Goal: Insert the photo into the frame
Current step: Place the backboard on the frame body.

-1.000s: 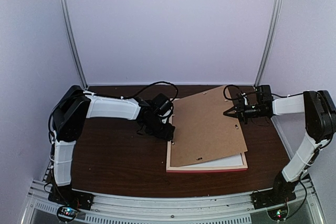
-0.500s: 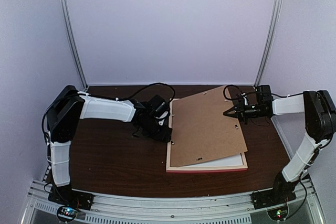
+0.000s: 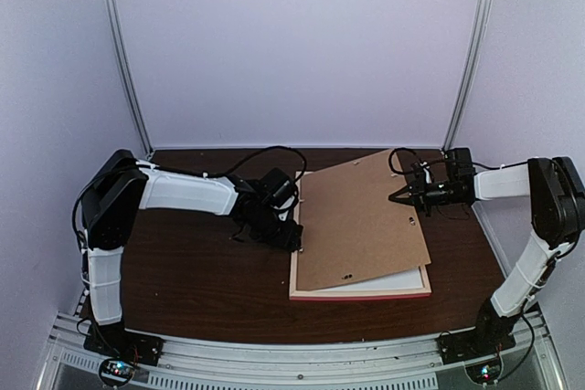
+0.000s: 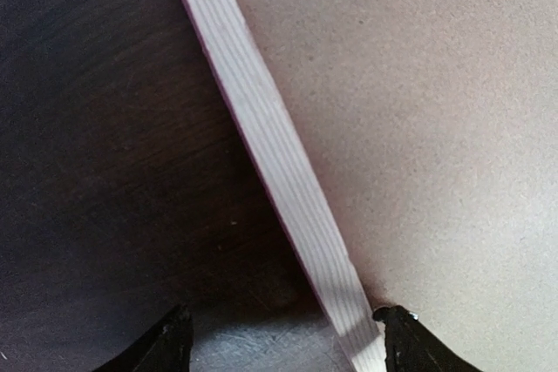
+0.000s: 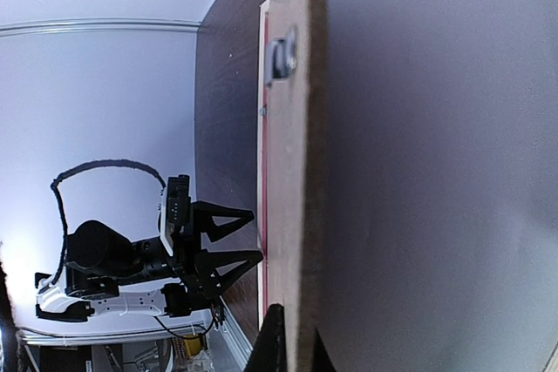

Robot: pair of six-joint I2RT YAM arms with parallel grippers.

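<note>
The frame [image 3: 361,294] lies flat on the table, pale wood sides with a pink-red edge at the front. The brown backing board [image 3: 356,216] rests askew on it. My right gripper [image 3: 402,196] is shut on the board's right edge, which shows edge-on in the right wrist view [image 5: 296,172]. My left gripper [image 3: 294,235] is open at the frame's left side. In the left wrist view the frame's wooden side [image 4: 270,154] runs between its open fingertips [image 4: 286,330]. A white sheet [image 3: 407,279] shows under the board. The photo's printed side is hidden.
The dark brown table [image 3: 201,271] is bounded by white walls at the back and sides, with metal posts at the back corners. A black cable loops above the left wrist. A metal rail runs along the near edge.
My left gripper has shifted slightly down toward the frame's left side and its arm has settled lower. The right gripper and the board have not moved.
</note>
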